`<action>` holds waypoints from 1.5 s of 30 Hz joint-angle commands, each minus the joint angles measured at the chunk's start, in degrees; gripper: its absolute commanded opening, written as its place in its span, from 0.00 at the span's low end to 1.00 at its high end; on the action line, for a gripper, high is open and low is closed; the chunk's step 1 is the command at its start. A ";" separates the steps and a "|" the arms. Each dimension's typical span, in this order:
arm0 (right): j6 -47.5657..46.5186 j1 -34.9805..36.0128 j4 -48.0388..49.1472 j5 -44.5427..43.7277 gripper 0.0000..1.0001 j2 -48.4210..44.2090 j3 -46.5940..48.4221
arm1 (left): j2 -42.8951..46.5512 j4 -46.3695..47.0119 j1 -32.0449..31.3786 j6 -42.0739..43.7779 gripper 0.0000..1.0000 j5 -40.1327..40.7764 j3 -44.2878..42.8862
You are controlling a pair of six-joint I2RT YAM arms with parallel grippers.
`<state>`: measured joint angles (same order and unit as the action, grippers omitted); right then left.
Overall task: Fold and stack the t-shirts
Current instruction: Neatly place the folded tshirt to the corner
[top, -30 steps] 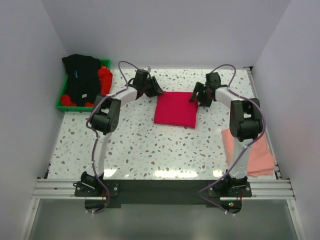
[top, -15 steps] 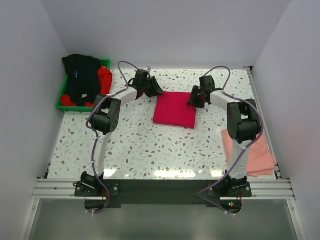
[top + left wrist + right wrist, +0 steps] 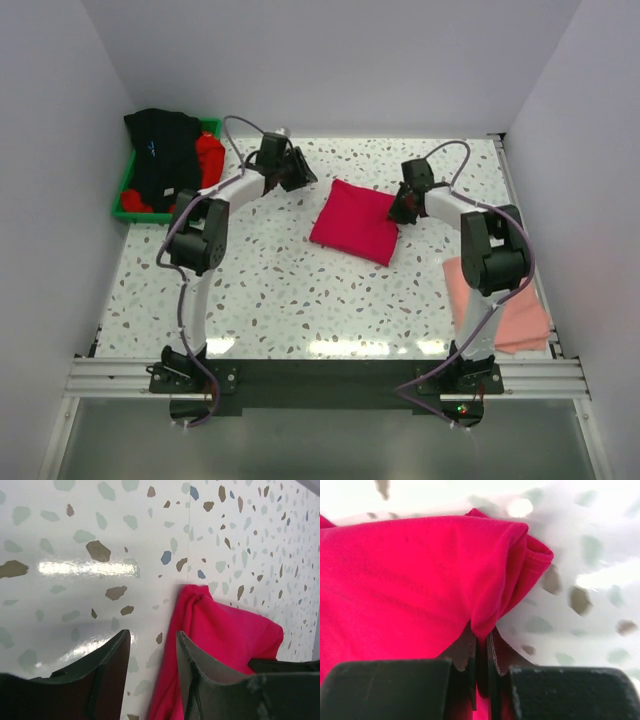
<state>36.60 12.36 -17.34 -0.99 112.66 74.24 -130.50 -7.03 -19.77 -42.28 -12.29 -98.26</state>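
Leftward, left gripper (image 3: 152, 662) parted, empty; folded crimson-pink t-shirt (image 3: 355, 222) lies just right of its fingertips. Right gripper (image 3: 481, 647), the nearer, is clamped on the shirt's right corner. Salmon-pink t-shirt (image 3: 500, 300) lies behind it, toward its base.

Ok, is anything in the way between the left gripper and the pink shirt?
No, nothing visible. The left gripper is open right beside the crimson-pink shirt, with only table between. The right gripper is shut on the shirt's other side.
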 commanded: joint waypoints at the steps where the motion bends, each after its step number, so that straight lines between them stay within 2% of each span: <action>1: 4.00 -1.55 -7.78 -8.84 0.00 -4.28 -1.73 | 9.99 -1.32 1.58 1.76 0.47 3.15 2.01; 6: 8.22 -2.87 -17.00 -12.18 0.00 -5.08 1.60 | 16.83 -2.55 1.58 2.20 0.47 3.42 6.22; 15: 16.38 -4.71 -35.81 -26.49 0.00 -10.00 6.96 | 27.83 -1.94 1.49 1.41 0.47 0.96 14.58; 19: 19.91 -5.59 -49.32 -33.80 0.00 -12.20 12.24 | 31.17 -1.76 1.31 1.68 0.47 0.08 18.62; 24: 22.37 -8.49 -58.49 -36.62 0.00 -15.10 15.58 | 34.78 -2.11 1.31 2.55 0.47 -0.10 21.87; 36: 18.69 -18.42 -62.02 -36.10 0.00 -23.98 14.88 | 38.56 -1.76 1.31 3.00 0.47 -2.21 25.31; 45: 14.64 -26.51 -62.72 -33.81 0.00 -22.32 19.89 | 38.92 -1.50 1.40 3.17 0.47 -2.91 25.57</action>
<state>52.82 -12.69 -76.44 -33.47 90.67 90.21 -94.13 -9.96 -18.17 -40.80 -13.80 -72.58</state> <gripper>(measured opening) 0.053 0.467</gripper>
